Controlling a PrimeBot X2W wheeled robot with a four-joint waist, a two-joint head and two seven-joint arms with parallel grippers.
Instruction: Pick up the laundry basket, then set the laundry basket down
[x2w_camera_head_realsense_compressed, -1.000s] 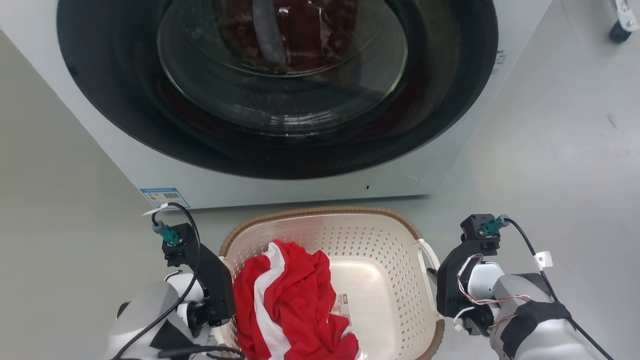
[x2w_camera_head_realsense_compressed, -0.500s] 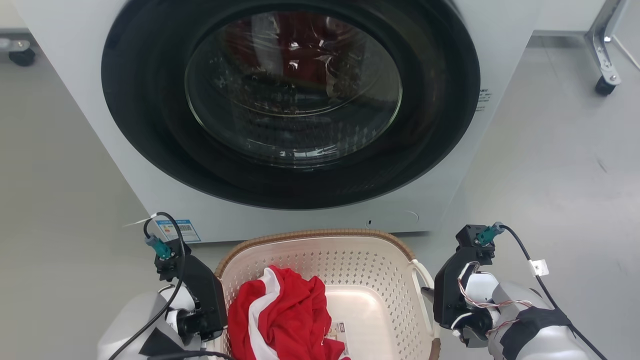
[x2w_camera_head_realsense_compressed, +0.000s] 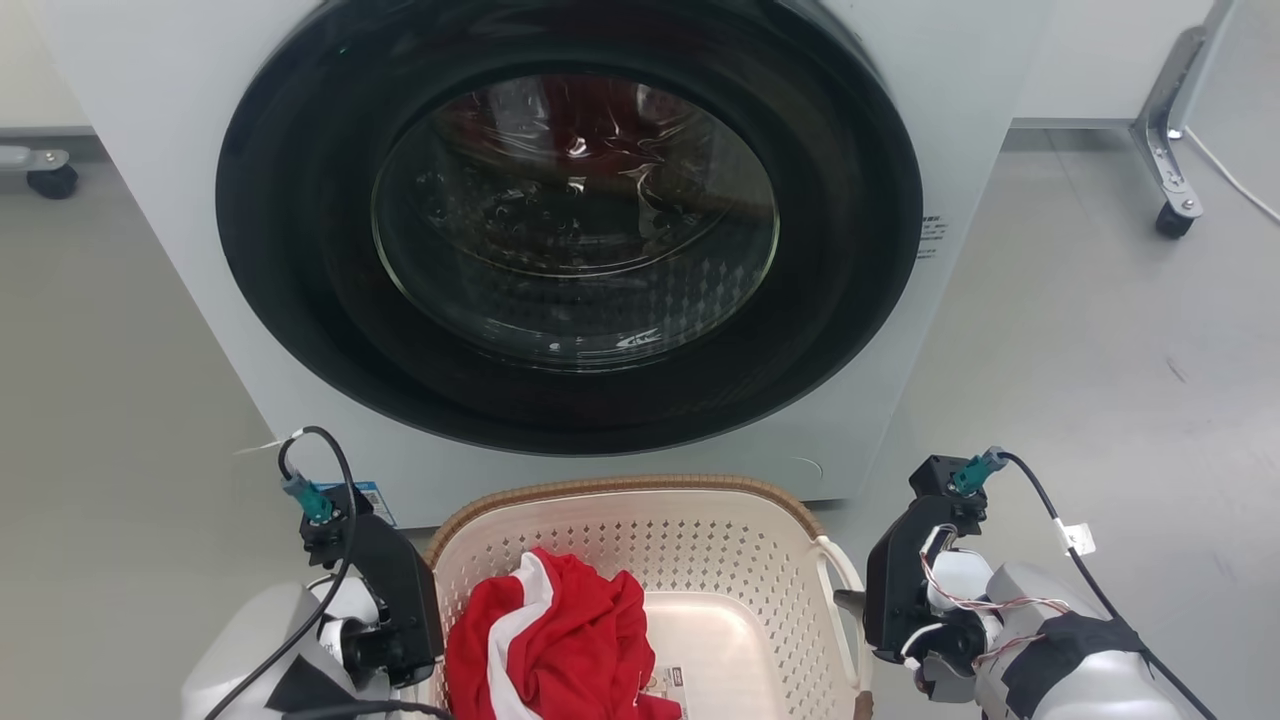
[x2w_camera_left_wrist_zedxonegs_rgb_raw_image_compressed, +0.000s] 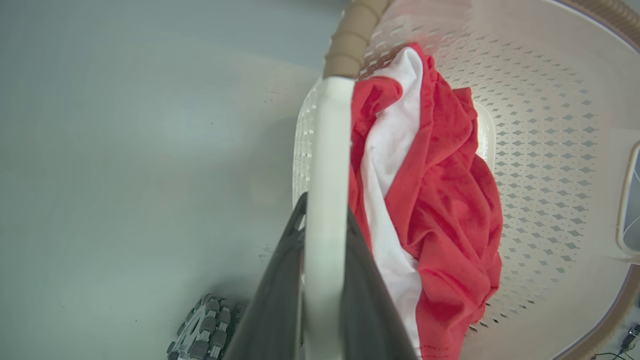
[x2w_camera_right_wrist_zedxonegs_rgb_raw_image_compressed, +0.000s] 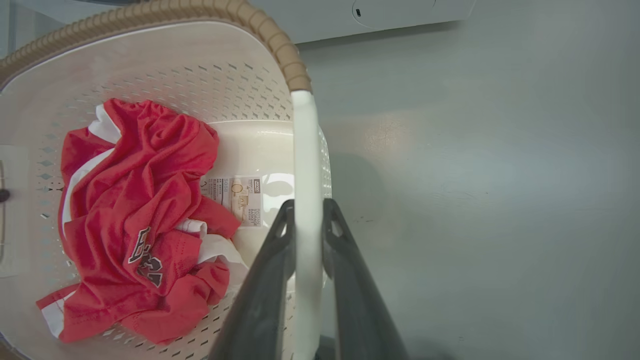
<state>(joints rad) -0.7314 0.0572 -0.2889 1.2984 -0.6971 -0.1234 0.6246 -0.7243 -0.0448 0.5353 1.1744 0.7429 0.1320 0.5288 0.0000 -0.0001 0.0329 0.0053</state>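
Two grips unchanged: left end effector & right end effector stay clamped on the side handles of the laundry basket, slung between them; head cam shifted, more washer showing, so lift prob. underway.

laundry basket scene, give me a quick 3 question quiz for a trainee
1. True or false: the left gripper is shut on the left handle of the laundry basket, and the right gripper is shut on its right handle.
2. What lies in the basket? A) a red and white garment B) blue towels C) nothing
3. Fill in: in the head view, the basket sits in front of a white ____.

Key: 1. True. 2. A. 3. Washing machine.
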